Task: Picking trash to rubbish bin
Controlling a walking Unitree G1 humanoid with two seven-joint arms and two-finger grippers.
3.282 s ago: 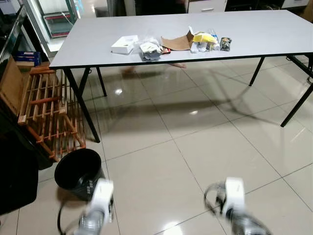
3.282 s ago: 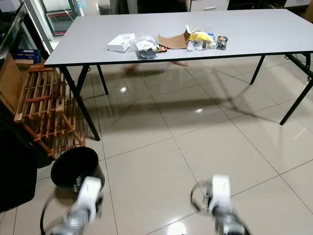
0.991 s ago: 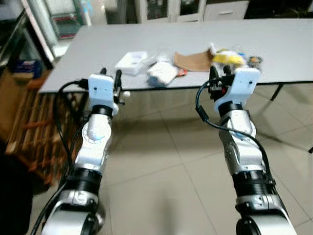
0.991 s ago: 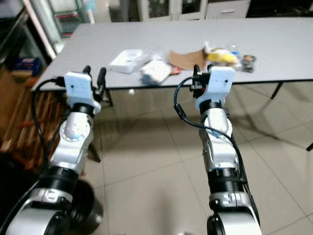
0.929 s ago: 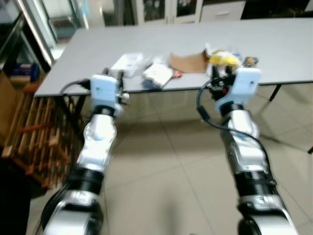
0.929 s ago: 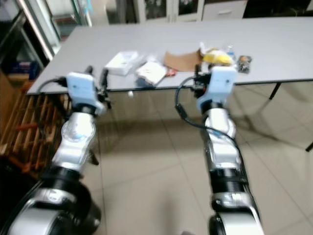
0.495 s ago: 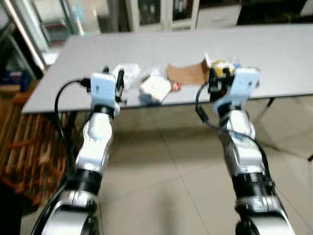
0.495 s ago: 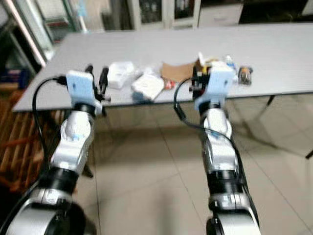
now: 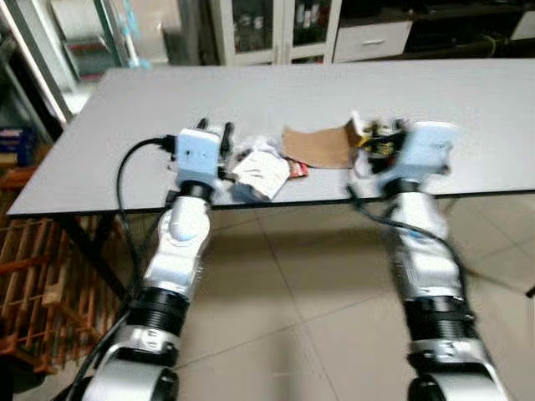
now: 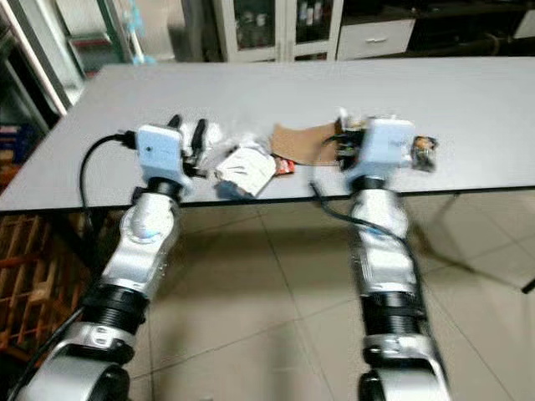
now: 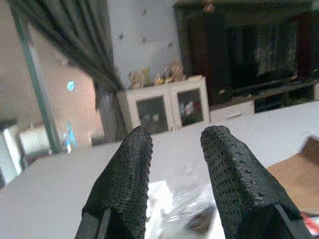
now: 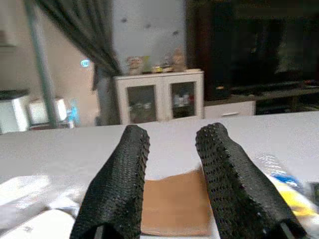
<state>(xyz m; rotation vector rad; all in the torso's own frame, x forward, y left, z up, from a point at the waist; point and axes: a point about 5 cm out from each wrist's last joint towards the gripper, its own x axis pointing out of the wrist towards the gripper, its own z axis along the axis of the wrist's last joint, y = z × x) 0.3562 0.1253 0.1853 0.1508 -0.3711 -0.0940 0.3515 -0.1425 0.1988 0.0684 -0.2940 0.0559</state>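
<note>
Trash lies in a row near the front edge of a grey table (image 9: 92, 167): a crumpled white packet (image 9: 261, 171), a flat piece of brown cardboard (image 9: 316, 146), a small dark packet (image 10: 425, 150) and a yellow wrapper (image 12: 289, 191). My left gripper (image 9: 215, 129) is raised at the table edge, just left of the white packet, open with nothing between its fingers (image 11: 132, 164). My right gripper (image 10: 347, 138) hovers over the right end of the cardboard (image 12: 172, 209), also open and empty. A white box is mostly hidden behind the left gripper.
A wooden slatted rack (image 9: 33, 284) stands on the floor at the left, beside the table leg. White cabinets (image 9: 276, 29) and a dark unit line the wall behind the table. Tiled floor (image 9: 292, 284) lies between me and the table.
Both arms have risen from hanging low to table height. The camera has come closer to the table, and both open grippers now reach over its front edge by the trash.
</note>
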